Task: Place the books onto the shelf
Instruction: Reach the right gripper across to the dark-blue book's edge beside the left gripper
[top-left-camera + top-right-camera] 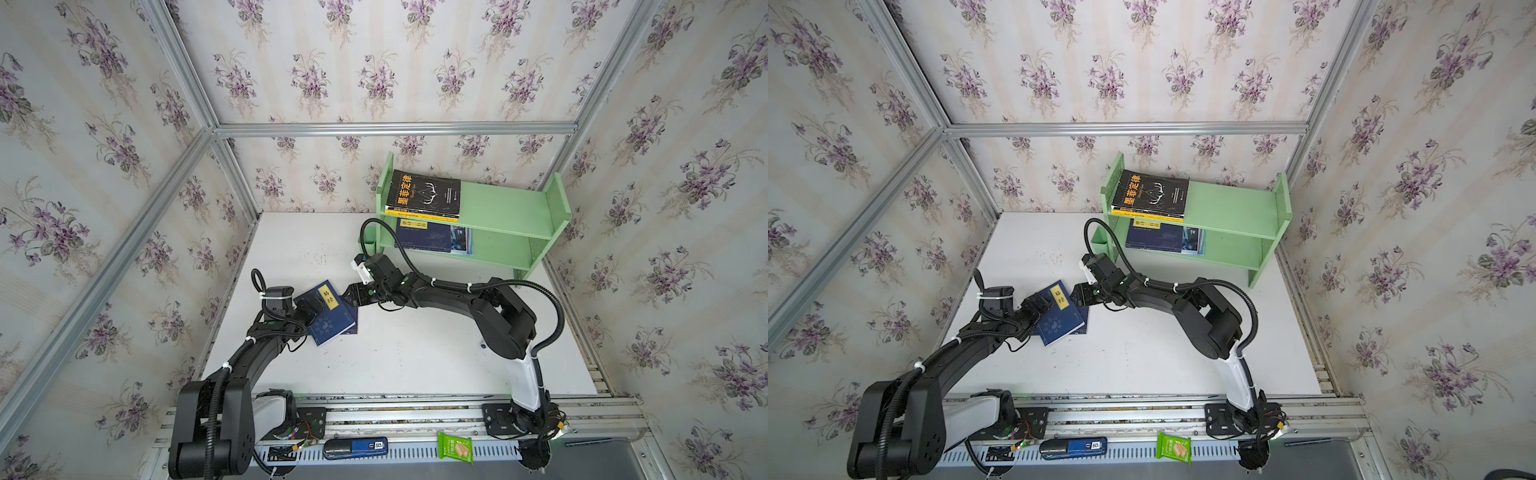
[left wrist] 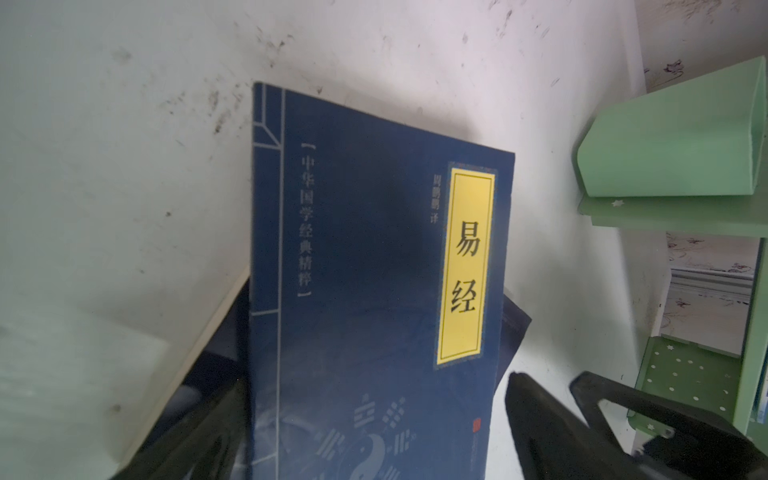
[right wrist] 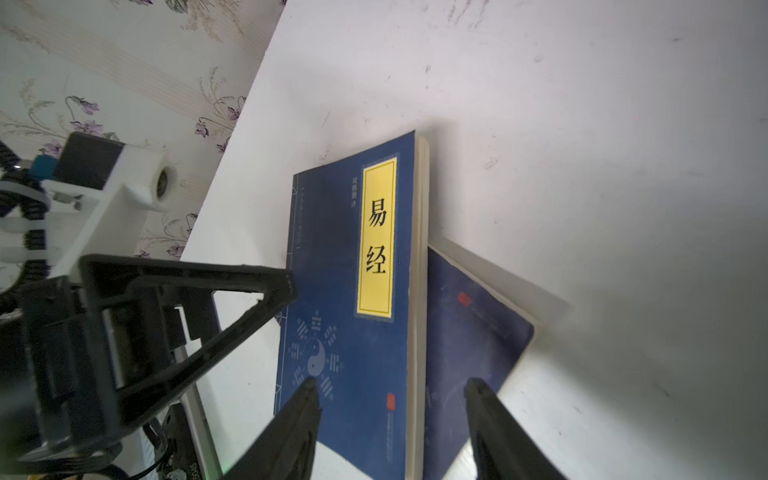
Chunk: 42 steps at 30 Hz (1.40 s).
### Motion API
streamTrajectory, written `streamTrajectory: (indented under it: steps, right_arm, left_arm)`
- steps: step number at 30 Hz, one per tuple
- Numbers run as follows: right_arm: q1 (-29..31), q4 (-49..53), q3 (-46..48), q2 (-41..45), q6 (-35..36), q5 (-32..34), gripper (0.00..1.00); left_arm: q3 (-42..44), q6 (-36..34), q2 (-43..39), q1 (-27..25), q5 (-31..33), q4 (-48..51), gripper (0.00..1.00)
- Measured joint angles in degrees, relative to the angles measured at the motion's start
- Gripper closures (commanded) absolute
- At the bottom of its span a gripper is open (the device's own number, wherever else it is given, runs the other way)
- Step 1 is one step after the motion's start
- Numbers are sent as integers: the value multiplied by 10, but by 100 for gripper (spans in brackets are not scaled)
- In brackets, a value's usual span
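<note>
Here the step in hand, as I judge it, is picking the upper navy book (image 3: 353,291) off the counter (image 1: 415,353). In both top views it lies left of centre, askew over a second navy book (image 3: 469,332), with its yellow title label facing up.

The right fingers (image 3: 299,424) stand half apart. In the right wrist view, at the bottom of the frame, they straddle the upper book's pale page edge, one over its cover and one over the lower book. They hold nothing yet. The left fingers (image 2: 536,415) are spread wide at the book's opposite side, low in the left wrist view. I cannot tell whether either one touches the book.

To do this well, one right finger should slip under the page edge, so that the pinch takes the upper book alone and does not drag the lower one along. The left fingers could brace the far side so the book does not slide away. A deep bite would keep a thin, floppy book from sagging.

The shelf (image 1: 498,203) stands at the upper right of the counter. A black book (image 1: 424,193) lies on its top tier and another navy book (image 1: 424,237) on the lower tier, and free space remains to their right.
</note>
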State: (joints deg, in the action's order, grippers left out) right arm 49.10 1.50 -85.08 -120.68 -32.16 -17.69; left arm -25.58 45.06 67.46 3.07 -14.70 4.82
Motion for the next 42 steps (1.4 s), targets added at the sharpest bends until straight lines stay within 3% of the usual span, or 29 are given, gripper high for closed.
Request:
streamTrajectory:
  steps: [16, 22, 28, 32, 37, 42]
  right_arm:
    - [19, 37, -113, -122, 0, 21, 67]
    - [23, 14, -120, -138, -6, 19, 69]
    - [23, 3, -119, -141, -9, 12, 70]
    - [23, -3, -116, -141, -14, 11, 70]
    - [23, -4, -115, -140, -14, 11, 70]
    - [23, 5, -110, -132, -14, 10, 69]
  left_arm:
    - [24, -10, 9, 10, -46, -70, 1]
    - [65, 7, 23, 17, -134, -181, 4]
    - [80, 37, 32, 22, -215, -251, 23]
    - [80, 39, 3, 28, -220, -247, 36]
    - [80, 36, -9, 33, -209, -211, 64]
    - [79, 33, -10, 33, -195, -176, 80]
